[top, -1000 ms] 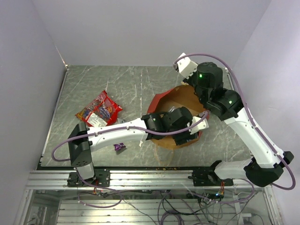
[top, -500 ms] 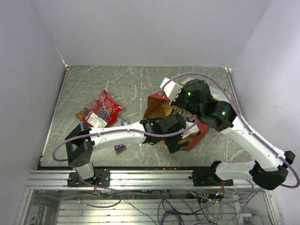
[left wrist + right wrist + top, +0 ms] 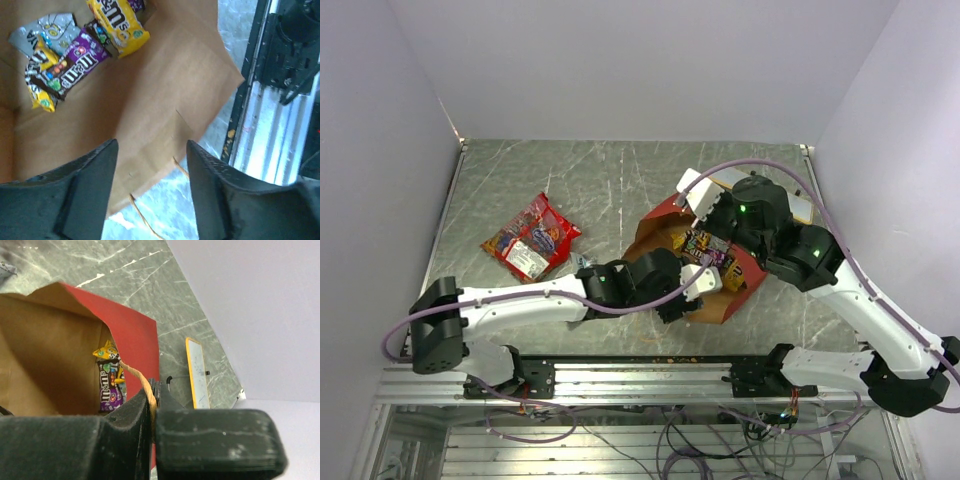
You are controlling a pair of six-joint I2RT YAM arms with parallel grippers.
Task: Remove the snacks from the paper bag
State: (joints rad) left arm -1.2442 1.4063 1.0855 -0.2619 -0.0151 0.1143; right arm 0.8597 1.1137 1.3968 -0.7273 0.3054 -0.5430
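The brown paper bag [image 3: 660, 232] with red side panels lies open on the table. Several small packets [image 3: 705, 246] lie inside it. In the left wrist view they show as a yellow packet [image 3: 118, 21], a purple one [image 3: 76, 62] and a silver-blue one [image 3: 46, 31]. The red chip bag [image 3: 532, 238] lies on the table to the left. My left gripper [image 3: 688, 298] is open and empty over the bag's near edge [image 3: 165, 115], with the loop handle [image 3: 137, 212] below it. My right gripper [image 3: 154, 395] is shut on the bag's other handle [image 3: 136, 376] beside the red panel [image 3: 131, 332].
A flat white board with a yellow edge [image 3: 197, 371] lies at the far right behind the bag, and shows in the top view [image 3: 804, 205]. The metal rail [image 3: 260, 125] of the table's near edge is close to my left gripper. Crumbs lie near the front edge [image 3: 670, 350].
My right gripper has swung in and now holds the bag's handle, tipping the mouth open so the packets show. My left gripper has shifted to the left, still over the bag's near edge.
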